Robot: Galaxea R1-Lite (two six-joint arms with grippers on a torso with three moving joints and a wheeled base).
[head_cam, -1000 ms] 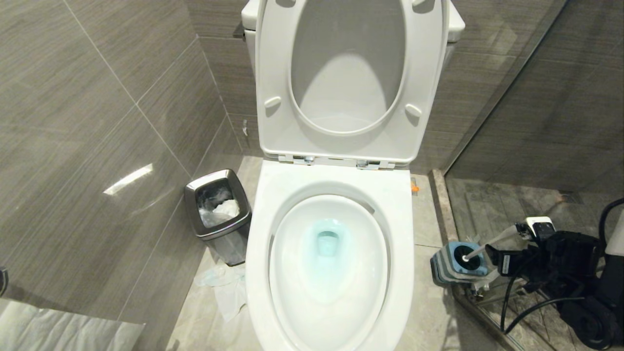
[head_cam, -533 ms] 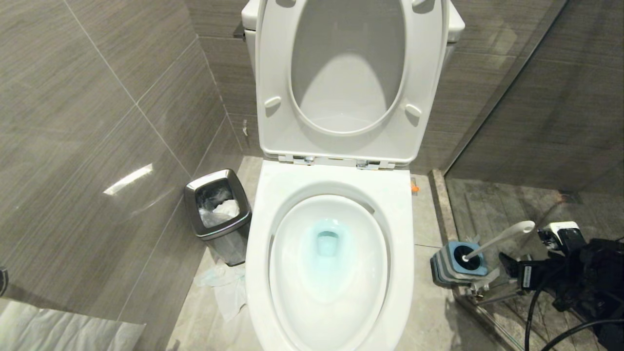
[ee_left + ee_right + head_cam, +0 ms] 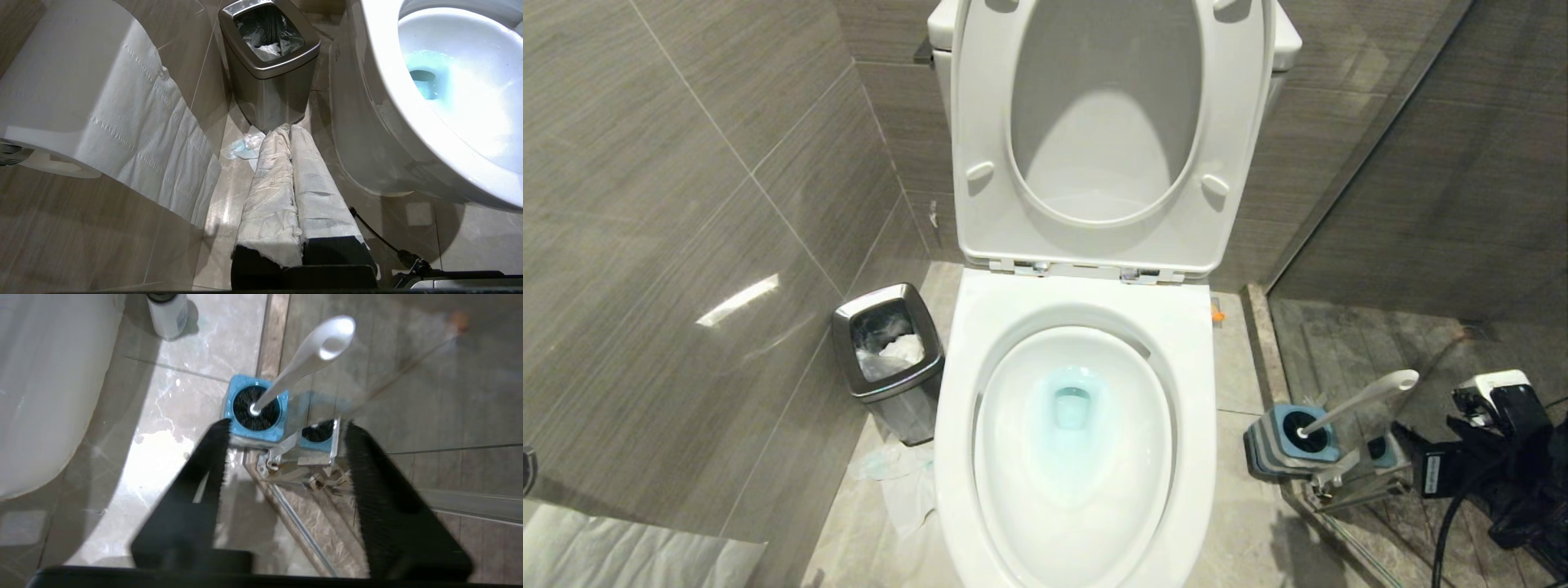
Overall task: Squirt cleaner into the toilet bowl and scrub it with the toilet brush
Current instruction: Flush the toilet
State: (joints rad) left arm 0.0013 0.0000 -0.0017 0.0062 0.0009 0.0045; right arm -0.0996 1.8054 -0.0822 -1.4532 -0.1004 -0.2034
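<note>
Toilet brush (image 3: 304, 361) in holder (image 3: 256, 412), beyond spread right fingers (image 3: 212, 457), untouched

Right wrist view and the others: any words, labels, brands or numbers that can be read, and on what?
No text can be read in any view.
White bottle beside the toilet bowl: a label patch, too blurred to read.
White tag on the right arm: too small to read.

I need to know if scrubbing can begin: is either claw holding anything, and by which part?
Nothing is held. The right claw stands open, clear of the toilet brush, which sits in its holder. The left claw is shut on nothing.
</note>
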